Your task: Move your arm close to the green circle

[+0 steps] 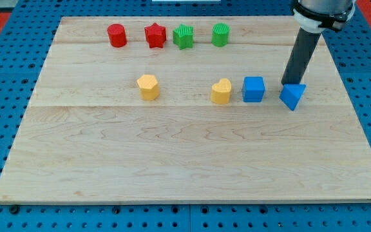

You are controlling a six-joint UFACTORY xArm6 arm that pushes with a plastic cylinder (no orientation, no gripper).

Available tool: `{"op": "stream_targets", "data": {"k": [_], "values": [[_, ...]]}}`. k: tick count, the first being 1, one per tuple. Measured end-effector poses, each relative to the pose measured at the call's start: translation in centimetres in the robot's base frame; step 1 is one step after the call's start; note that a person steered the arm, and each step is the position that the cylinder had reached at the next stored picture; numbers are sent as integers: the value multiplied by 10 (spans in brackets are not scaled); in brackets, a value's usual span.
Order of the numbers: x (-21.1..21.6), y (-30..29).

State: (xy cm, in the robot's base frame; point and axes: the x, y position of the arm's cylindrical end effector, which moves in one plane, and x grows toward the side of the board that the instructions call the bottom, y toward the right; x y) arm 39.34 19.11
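Open board between green circle (220, 34) and blue cube (253, 89).

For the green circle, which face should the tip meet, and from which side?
No gripper here, so contact replaces a grip. The green circle stands at the right end of the top row, with the green star just to its left. My tip is at the blue triangle, lower right. Probably best to meet the circle's round right or lower side, which is open.

No text, label, brand, number or sign can be read anywhere in the camera view.
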Motion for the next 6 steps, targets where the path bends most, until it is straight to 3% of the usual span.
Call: {"op": "stream_targets", "data": {"k": [3, 4, 6], "values": [[-119, -48], [-132, -77], [-133, -73]]}}
